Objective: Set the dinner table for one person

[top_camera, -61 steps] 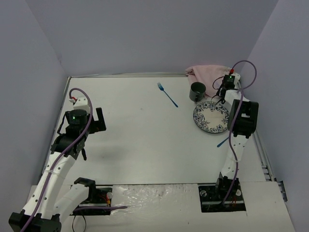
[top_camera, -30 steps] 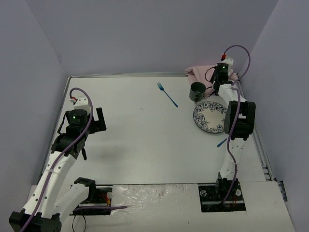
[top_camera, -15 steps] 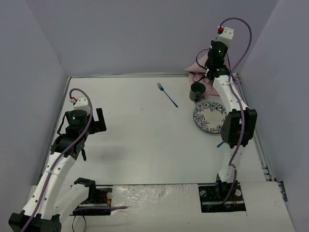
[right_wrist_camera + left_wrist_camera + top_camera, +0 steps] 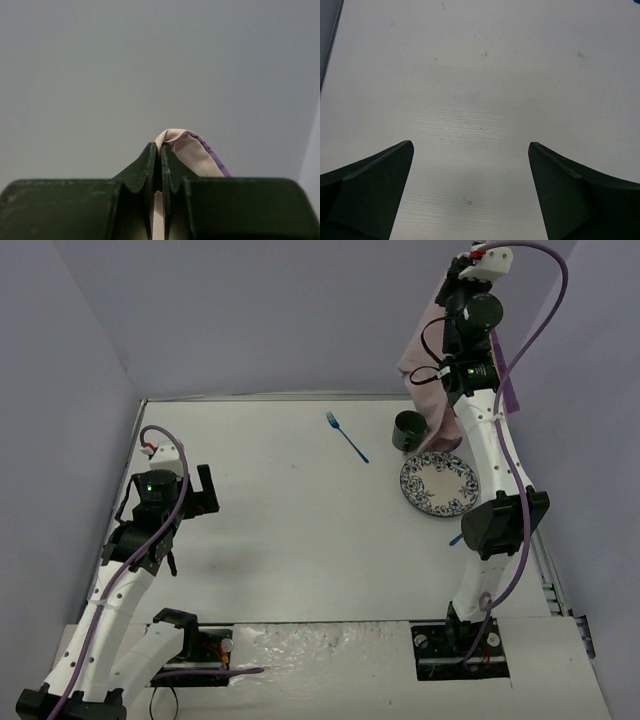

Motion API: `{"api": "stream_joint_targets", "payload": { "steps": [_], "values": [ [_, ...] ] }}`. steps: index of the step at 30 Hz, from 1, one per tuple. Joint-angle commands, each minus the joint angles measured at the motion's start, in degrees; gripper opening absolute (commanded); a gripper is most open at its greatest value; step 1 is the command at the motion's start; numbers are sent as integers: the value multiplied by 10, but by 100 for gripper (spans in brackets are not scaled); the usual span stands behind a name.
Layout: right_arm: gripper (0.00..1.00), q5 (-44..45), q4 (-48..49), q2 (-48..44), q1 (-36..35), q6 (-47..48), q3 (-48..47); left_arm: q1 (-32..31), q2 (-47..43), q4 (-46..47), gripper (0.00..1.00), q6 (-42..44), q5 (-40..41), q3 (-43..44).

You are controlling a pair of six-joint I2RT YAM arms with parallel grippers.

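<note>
Start at the near edge. The left gripper (image 4: 470,148) hovers over bare tabletop on the left side of the dinner table (image 4: 300,540), its fingers spread fully apart and holding nothing.

Move to the right side of the table. A short blue utensil tip (image 4: 460,536) shows beside the right arm; the rest is hidden, so you cannot tell what kind of utensil it is. Just beyond it lies the blue-patterned plate (image 4: 438,483), flat on the surface. The dark mug (image 4: 408,430) stands upright just behind the plate's far-left rim. The blue fork (image 4: 347,436) lies at an angle to the left of the mug, well apart from the plate.

At the far right, the right gripper (image 4: 160,148) is raised high above the table, jaws pressed together on a fold of the pink cloth (image 4: 428,362). The cloth hangs down in front of the back wall, its lower end near the mug.

Progress assessment: early. No place setting is laid in front of the arms. Plate, mug, fork and cloth all remain to be positioned.

Change from two seconds ago: the cloth lay bunched in the far right corner with the right gripper low beside it; it is now lifted clear. The left arm has not moved.
</note>
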State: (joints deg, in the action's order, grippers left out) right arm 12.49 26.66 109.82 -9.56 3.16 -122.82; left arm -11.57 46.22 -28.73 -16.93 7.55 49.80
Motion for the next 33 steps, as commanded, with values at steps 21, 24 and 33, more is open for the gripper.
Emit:
{"api": "stream_joint_targets", "payload": {
  "steps": [21,24,33],
  "values": [
    [0,-173,152,-87,-292,40,43,1,-85,-72,97,-24,-16,73],
    [0,-128,180,-176,-293,19,286,0,-91,-91,97,-36,-29,71],
    [0,24,149,-354,-301,-148,760,-4,-81,-78,97,-166,-101,-23]
  ]
}}
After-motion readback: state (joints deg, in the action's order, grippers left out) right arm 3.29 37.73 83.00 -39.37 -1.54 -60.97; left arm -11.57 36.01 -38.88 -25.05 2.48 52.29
